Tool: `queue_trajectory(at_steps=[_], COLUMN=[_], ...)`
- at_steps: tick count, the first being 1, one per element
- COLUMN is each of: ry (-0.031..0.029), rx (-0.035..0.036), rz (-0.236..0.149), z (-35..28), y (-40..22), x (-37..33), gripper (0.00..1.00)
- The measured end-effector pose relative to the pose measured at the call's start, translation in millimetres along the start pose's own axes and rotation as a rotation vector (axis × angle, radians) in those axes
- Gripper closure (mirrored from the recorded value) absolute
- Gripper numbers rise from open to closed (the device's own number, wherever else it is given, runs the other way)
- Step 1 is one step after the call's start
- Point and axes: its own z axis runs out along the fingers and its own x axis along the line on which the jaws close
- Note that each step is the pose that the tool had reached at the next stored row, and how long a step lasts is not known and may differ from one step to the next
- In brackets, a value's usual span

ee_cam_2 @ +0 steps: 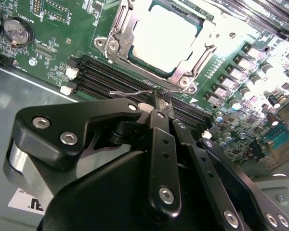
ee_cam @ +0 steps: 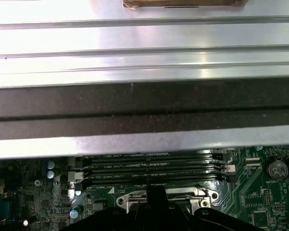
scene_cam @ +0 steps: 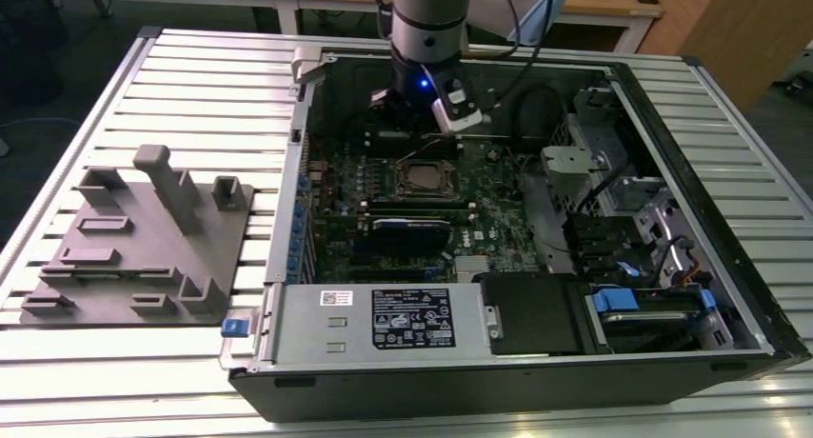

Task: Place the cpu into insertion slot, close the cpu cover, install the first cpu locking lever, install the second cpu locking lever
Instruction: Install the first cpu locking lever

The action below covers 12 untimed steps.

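Note:
The cpu (ee_cam_2: pixel 166 36), with its bright silver top, lies seated in the insertion slot, and the pin field is hidden under it. The cpu cover (ee_cam_2: pixel 116 30), a metal frame, lies flat around the chip. A thin wire locking lever (ee_cam_2: pixel 127 92) runs along the socket's edge next to the memory slots. My gripper (ee_cam_2: pixel 156 95) has its black fingers shut together, with the tip right at this wire. In the exterior view the gripper (scene_cam: pixel 414 116) hangs inside the case just beyond the socket (scene_cam: pixel 426 179). The first wrist view has the gripper (ee_cam: pixel 156 192) over the socket frame (ee_cam: pixel 130 198).
Long black memory slots (ee_cam_2: pixel 111 77) lie beside the socket, with a coin battery (ee_cam_2: pixel 15 30) nearby. The case wall (ee_cam: pixel 144 106) stands close behind. A grey fixture plate (scene_cam: pixel 140 238) sits at the exterior view's left, a power supply box (scene_cam: pixel 368 319) at the front, and drive cages (scene_cam: pixel 635 219) at the right.

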Motion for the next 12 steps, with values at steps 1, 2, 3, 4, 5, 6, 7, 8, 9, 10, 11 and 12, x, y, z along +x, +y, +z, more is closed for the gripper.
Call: queue_trajectory(at_steps=[1,2,3,4,5,6,7,8,9,10,11,12], ry=[0.0,0.0001,0.0,0.0,0.0,0.0,0.0,0.0,0.0,0.0,0.0,-0.0001], rx=[0.0,0.0001,-0.0001,0.0,0.0001,0.0002,0.0002,0.0002,0.0002,0.0005,0.0009,0.0016], rz=[0.0,0.0,0.0,0.0,0.0,0.0,0.0,0.0,0.0,0.0,0.0,0.0], z=[0.1,0.1,0.1,0.1,0.1,0.2,0.2,0.2,0.3,0.3,0.4,0.5], y=[0.5,0.6,0.7,0.7,0.8,0.9,1.0,1.2,1.4,1.6,1.8,2.0], x=[-0.2,-0.3,-0.4,-0.6,-0.9,-1.2,-1.8,-2.4,-3.1,-3.8,-4.6,-5.3], gripper=[0.89,0.89,0.89,0.89,0.89,0.89,0.89,0.89,0.89,0.89,0.89,0.89])
